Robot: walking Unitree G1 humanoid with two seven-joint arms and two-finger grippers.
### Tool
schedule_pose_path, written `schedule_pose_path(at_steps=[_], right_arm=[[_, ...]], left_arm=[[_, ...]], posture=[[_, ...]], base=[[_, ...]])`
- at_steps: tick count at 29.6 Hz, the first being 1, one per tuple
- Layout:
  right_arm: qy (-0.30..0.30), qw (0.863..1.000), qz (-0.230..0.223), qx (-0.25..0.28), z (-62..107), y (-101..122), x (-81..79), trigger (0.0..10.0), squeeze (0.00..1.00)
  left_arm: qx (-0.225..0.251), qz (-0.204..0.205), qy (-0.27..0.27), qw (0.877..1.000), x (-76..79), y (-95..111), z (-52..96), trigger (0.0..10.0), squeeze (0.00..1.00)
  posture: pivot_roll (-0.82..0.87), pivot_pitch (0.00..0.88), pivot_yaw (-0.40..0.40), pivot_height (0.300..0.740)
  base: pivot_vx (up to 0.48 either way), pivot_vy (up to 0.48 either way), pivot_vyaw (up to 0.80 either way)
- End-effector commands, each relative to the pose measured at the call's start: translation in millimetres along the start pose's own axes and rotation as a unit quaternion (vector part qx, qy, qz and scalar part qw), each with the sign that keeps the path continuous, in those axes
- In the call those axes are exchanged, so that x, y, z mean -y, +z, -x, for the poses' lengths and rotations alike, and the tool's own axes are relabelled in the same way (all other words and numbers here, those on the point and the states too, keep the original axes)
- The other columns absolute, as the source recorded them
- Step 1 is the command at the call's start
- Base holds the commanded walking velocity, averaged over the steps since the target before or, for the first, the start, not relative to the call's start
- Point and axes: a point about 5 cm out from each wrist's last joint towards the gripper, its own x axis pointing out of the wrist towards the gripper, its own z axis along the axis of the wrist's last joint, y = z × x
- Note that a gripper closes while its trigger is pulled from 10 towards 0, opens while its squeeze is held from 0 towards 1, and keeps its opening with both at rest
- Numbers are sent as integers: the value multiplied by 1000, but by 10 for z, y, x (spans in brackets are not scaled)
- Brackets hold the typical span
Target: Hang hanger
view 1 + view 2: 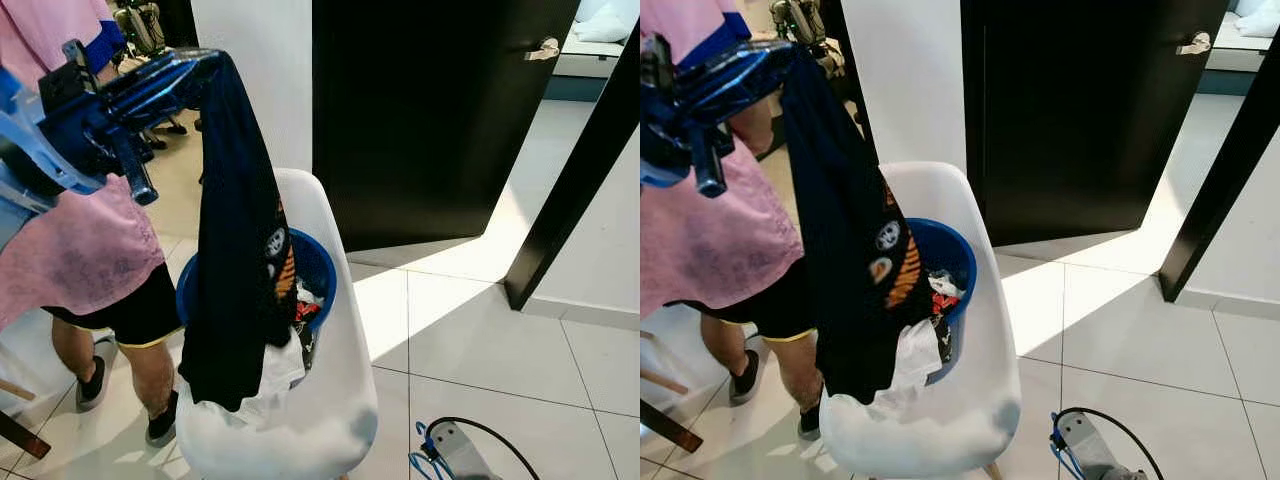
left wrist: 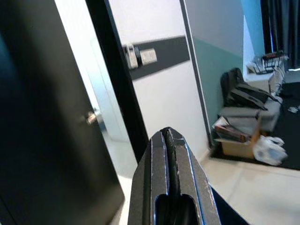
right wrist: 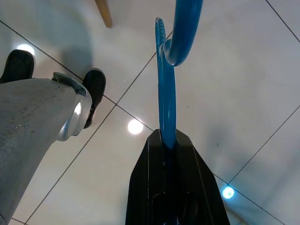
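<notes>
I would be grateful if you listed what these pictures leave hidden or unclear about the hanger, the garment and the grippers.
- Blue plastic hanger: right wrist view cuts off its hook and body.
- Dark navy garment: covers part of the blue laundry basket.
- Left gripper: the bit of the garment its closed fingers pinch is hidden.
- Person in pink shirt: cut by the left edge.
</notes>
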Motion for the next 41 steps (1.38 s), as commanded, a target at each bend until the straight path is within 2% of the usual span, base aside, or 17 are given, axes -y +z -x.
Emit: schedule_pose_path(at_steps=[1, 3, 7, 10, 13, 31, 41], right_arm=[[3, 1000, -1, -2, -6, -24, -39, 10000, 0], [3, 1000, -1, -2, -6, -26, -39, 10000, 0], [3, 1000, -1, -2, -6, -27, -36, 10000, 0], [2, 1000, -1, -2, -6, -22, -34, 10000, 0], [2, 1000, -2, -1, -6, -18, -32, 10000, 0], [-13, 1000, -4, 4, -6, 6, -17, 10000, 0], [-13, 1000, -4, 4, -6, 6, -17, 10000, 0]], left_arm=[[-9, -2, -3, 1000, 4, -15, 14, 10000, 0], [1, -2, 4, 1000, -5, 19, 6, 10000, 0], [36, -7, 13, 999, -40, 234, -47, 10000, 0], [51, -10, 10, 999, -48, 409, -99, 10000, 0], [61, -11, -2, 998, -17, 483, -128, 10000, 0], [77, 0, -37, 996, 97, 583, -147, 10000, 0], [77, 0, -37, 996, 97, 583, -147, 10000, 0]], posture=[[-26, 0, 17, 740], [-27, 0, 16, 740], [-21, 0, 15, 740], [-20, 0, 17, 740], [-20, 0, 18, 740], [-21, 0, 21, 740], [-21, 0, 21, 740]], base=[[0, 0, 0], [0, 0, 0], [0, 0, 0], [-190, 0, 0], [-335, 0, 0], [-370, 0, 0], [-368, 0, 0]])
